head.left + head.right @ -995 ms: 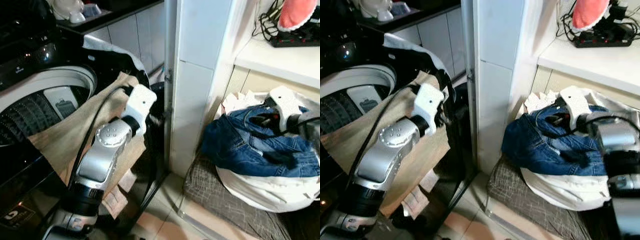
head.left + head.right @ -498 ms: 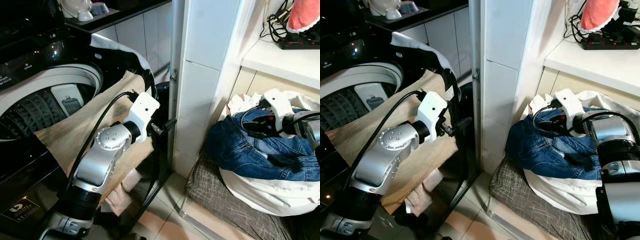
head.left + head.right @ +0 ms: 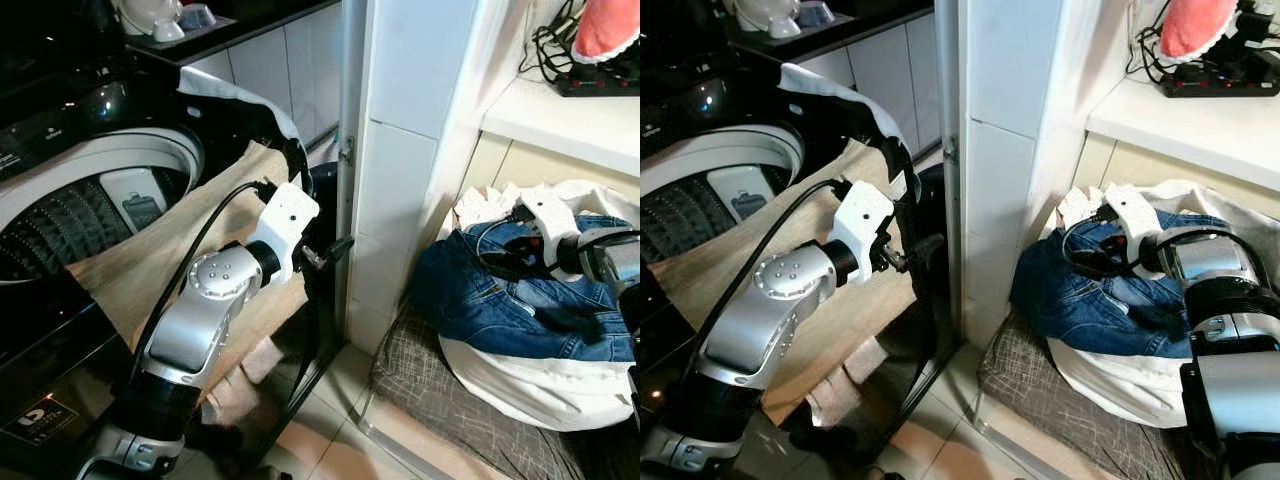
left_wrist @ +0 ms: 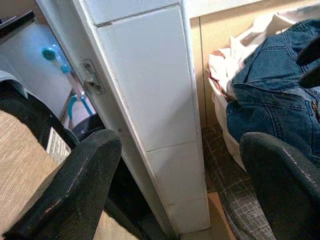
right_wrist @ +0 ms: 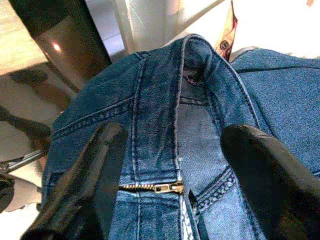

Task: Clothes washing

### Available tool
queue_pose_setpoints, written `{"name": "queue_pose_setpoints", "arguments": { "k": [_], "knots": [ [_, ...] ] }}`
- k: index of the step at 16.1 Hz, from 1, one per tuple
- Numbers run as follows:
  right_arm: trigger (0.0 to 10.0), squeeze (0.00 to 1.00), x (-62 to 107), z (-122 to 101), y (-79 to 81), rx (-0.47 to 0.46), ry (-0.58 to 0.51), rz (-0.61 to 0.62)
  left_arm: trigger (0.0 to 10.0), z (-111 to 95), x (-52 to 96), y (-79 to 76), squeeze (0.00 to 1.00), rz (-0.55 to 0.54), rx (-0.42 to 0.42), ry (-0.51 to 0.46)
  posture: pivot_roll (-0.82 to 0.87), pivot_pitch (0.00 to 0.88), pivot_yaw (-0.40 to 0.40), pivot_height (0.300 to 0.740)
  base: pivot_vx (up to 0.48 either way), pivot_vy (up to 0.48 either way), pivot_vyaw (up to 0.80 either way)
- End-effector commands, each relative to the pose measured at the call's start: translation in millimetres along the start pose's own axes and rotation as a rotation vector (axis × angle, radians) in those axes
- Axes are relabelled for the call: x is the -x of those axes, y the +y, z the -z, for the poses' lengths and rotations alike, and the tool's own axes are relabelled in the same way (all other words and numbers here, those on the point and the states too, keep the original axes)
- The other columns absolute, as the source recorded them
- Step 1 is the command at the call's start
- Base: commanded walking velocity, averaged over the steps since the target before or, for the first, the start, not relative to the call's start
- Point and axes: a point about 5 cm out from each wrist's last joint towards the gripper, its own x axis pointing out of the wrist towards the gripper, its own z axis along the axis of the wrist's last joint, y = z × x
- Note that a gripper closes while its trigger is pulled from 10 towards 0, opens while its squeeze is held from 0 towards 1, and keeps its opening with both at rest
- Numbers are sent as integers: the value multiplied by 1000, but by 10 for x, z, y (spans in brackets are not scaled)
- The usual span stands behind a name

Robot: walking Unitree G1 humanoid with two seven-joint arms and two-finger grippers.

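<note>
Hovering over the blue jeans (image 3: 520,300), the right gripper (image 5: 175,165) has its jaws spread wide, one finger on each side of the waistband and zipper (nothing clamped). The jeans lie heaped in a white laundry bag (image 3: 530,385) on a dark grey patterned cushion beside a white tiled pillar (image 3: 400,150). The left gripper (image 4: 185,190) is open and empty near a tan cloth (image 3: 150,260) draped over the washing machine (image 3: 90,200).
</note>
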Motion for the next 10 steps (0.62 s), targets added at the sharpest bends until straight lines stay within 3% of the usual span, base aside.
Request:
{"name": "queue_pose_setpoints", "arguments": {
  "k": [1, 4, 10],
  "knots": [
    [10000, 1000, -3, -47, -13, 0, -23, 19, 10000, -16, 27, 17, 0, 3, -5, 3, -41, 22, 77, 740, 0, 0, 0],
    [10000, 1000, -15, 0, -24, -13, -19, 34, 10000, -15, 29, 13, 0, 6, -7, 6, -38, 20, 80, 740, 0, 0, 0],
    [10000, 1000, 327, 181, -139, 214, 124, -61, 10000, -9, 48, -18, 0, 10, -5, 6, -37, 0, 62, 740, 0, 0, 0]
  ]
}}
